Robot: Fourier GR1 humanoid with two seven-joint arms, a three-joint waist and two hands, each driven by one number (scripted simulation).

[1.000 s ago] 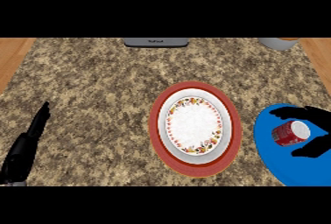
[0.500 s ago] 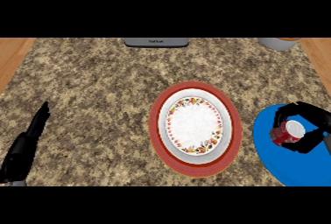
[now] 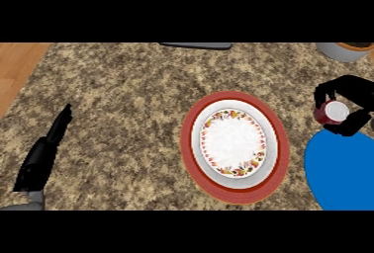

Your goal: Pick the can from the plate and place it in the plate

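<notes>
A dark red can (image 3: 332,112) with a white top is lifted off the blue plate (image 3: 342,173) at the right edge. My right hand (image 3: 350,101) is curled round the can, above the far end of that plate. A white plate with a flowered rim (image 3: 232,143) lies on a red charger plate (image 3: 191,138) in the middle of the counter, left of the can. My left hand (image 3: 45,152) rests at the lower left, fingers straight and holding nothing.
A grey pot (image 3: 346,51) stands at the far right corner. A dark flat object (image 3: 197,46) lies at the counter's far edge. Wooden floor (image 3: 18,64) shows beyond the counter's left edge.
The right hand closed round the can, lifted it off the blue plate and carried it farther away. The left hand has not moved.
</notes>
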